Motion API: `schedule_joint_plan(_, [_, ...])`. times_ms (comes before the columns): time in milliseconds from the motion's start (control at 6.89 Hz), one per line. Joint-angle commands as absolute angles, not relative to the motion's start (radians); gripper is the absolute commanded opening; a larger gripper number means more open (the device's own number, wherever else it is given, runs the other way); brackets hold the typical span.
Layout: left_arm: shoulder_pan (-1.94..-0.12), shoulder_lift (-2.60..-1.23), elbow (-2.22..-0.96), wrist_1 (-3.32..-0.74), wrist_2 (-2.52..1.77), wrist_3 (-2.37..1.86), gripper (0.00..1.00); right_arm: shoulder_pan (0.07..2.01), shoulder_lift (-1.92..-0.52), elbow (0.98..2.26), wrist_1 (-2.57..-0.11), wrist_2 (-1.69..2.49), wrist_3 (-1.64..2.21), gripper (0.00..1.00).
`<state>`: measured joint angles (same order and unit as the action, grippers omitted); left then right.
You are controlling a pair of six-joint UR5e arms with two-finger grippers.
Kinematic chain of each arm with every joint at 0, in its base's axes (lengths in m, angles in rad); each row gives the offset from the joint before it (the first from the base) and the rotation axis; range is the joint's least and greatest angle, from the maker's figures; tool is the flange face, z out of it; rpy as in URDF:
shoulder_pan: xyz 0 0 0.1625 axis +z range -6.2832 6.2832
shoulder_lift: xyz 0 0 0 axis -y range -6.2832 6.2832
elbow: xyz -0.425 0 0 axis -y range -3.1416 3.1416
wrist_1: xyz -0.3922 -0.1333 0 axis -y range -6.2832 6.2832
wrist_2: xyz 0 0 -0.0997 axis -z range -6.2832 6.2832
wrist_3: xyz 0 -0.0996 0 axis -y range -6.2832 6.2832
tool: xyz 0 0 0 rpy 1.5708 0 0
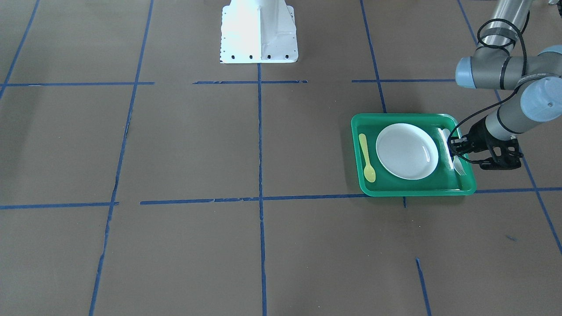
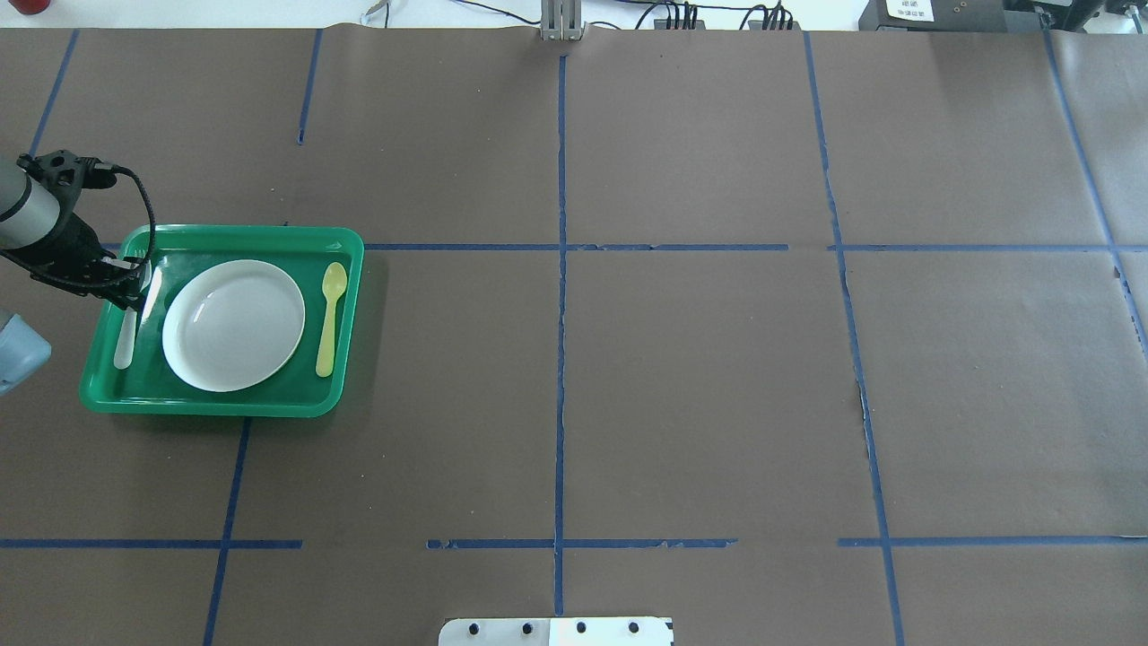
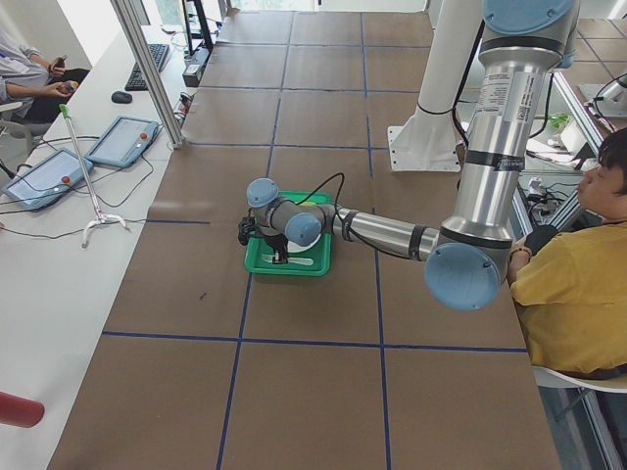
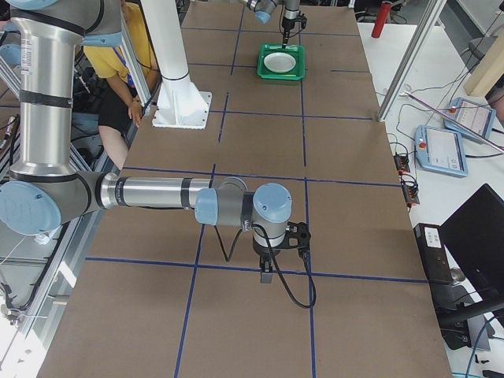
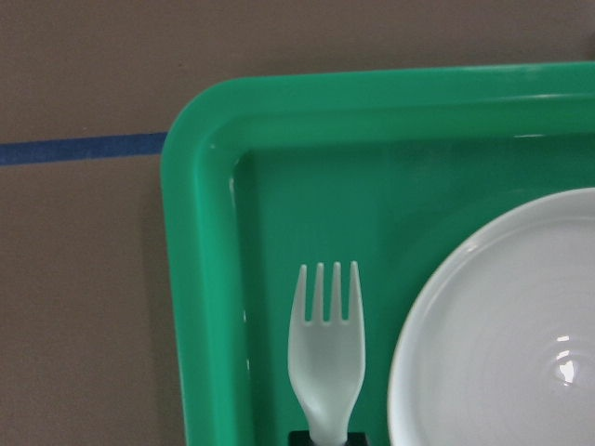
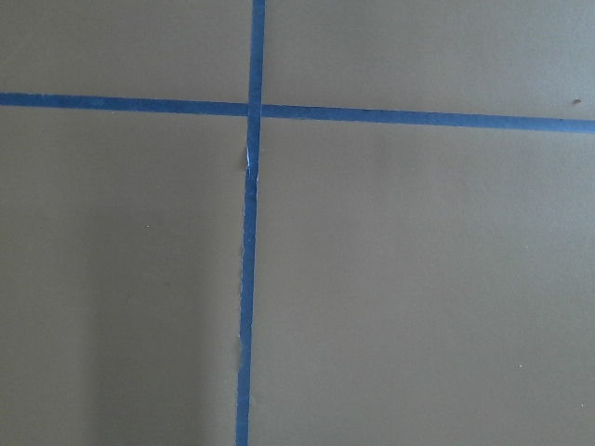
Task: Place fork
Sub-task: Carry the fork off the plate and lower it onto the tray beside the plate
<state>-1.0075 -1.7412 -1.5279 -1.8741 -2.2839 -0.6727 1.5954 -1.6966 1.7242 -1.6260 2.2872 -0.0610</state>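
A counter (image 2: 717, 404) covered in brown paper and crossed by blue tape lines (image 2: 560, 359) fills the fixed views, with the robot's white base (image 1: 258, 33) at its edge. Toward the robot's left side sits a green tray (image 2: 224, 236). A white plate (image 2: 233, 325) lies in its middle. A yellow-green spoon (image 2: 330, 318) lies along the strip on the plate's right, bowl pointing away from the robot.

The fork (image 5: 325, 353) is inside the tray, in the narrow strip between the plate and the tray's left wall, on the side opposite the spoon. It runs along that strip at a slight slant, tines pointing away from the robot, close beside the plate's rim without visibly touching it. Whether it rests on the tray floor or sits a little above it cannot be told.

The left arm (image 1: 505, 123) reaches in over the tray's left wall. The left jaws are down at the fork, drawn in narrow and clamped on its stem just behind the head. In the left wrist view a dark fingertip (image 5: 327, 439) meets the stem at the bottom edge.

The right arm (image 4: 157, 193) is well apart from the tray, its tool pointing down above the paper near a crossing of tape lines. The right jaws show only in the side view, so whether they are parted or closed cannot be told.
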Motion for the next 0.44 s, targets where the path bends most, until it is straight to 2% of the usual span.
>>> schedule_joint_plan(0, [-0.999,-1.764,-1.496,-1.876,-2.284,-0.689,0.0,1.595,-1.697,1.724,-1.626,2.287,-0.061,1.0])
schedule_joint_plan(290, [-0.983,-1.764,-1.483,-1.878,-2.284,-0.689,0.0,1.595,-1.697,1.724,-1.626,2.287,-0.061,1.0])
